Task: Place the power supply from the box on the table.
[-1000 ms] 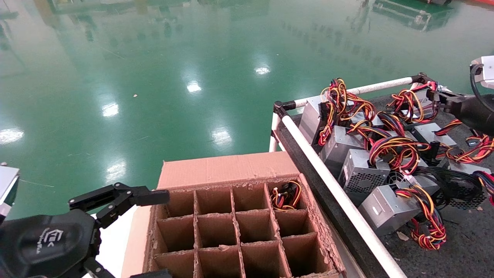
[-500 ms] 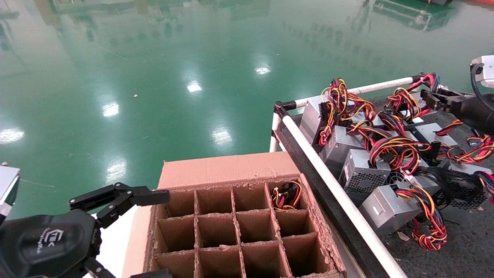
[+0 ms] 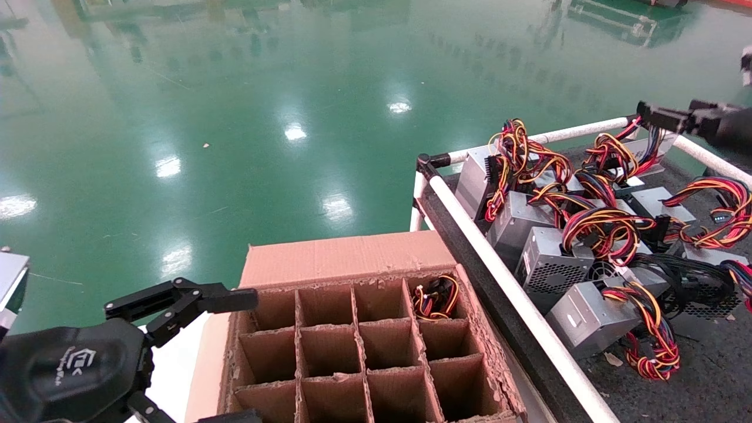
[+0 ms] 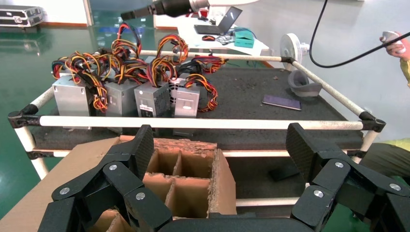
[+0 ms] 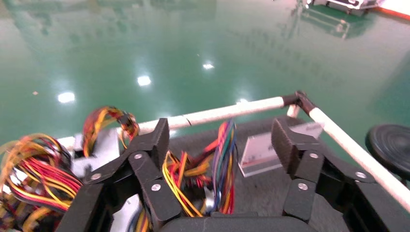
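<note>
1. Nearest us, the left gripper (image 3: 194,305) sat low at the near-left corner of the box (image 3: 346,258), jaws spread wide with nothing between them. We judged it parked, clear of the cells so the other arm could work.
2. The box was just beside the table's near rail (image 3: 499,264), which we took as a short carry from cell to table. Nearly all divider cells looked empty; only the far-right cell showed a wire bundle (image 3: 435,298) of yellow, red and black, presumably one unit left to unload.
3. On the table (image 3: 705,376) a cluster of silver units (image 3: 552,264) lay packed against the left rail, wires tangled over each other. We read them as dropped side by side to keep room farther in.
4. Farthest, the power supply (image 3: 643,157) rested on the felt at the far corner, red, yellow and blue wires standing up from it.
5. The right gripper (image 3: 670,116) hung above that corner by the far rail (image 3: 578,130). In the right wrist view its fingers (image 5: 155,137) stood well apart astride the upright wire bundle (image 5: 220,154), not pinching it.
6. We judged this unit placed and released. A white sign (image 5: 268,150) stood just beside it.
</note>
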Robot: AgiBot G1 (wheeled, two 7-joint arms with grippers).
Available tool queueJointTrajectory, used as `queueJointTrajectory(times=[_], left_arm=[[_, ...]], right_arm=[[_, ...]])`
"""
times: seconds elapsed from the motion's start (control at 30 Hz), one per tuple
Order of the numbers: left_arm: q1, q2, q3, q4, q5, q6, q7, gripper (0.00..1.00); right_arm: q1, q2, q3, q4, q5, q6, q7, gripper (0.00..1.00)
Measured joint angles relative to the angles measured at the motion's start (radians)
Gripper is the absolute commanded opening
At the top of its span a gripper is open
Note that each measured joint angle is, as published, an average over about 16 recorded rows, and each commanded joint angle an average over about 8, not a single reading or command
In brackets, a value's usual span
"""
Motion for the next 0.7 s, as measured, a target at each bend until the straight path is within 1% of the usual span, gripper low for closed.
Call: queueJointTrajectory(times=[0.13,0.3,0.43,0.7], left_arm=[[0.0,0.0,0.0,0.0,0.0,0.0,0.0,1.0],[0.0,0.0,0.0,0.0,0.0,0.0,0.0,1.0],[0.0,0.0,0.0,0.0,0.0,0.0,0.0,1.0],[0.0,0.0,0.0,0.0,0.0,0.0,0.0,1.0]], right_arm=[[0.006,0.008,0.0,0.015,0.004,-0.029,0.01,1.0],[-0.017,0.024,0.003,0.064,0.024,-0.074,0.022,1.0],[-0.057,0.04,0.009,0.128,0.051,-0.121,0.031,1.0],[-0.17,0.083,0.025,0.296,0.125,-0.23,0.051,1.0]])
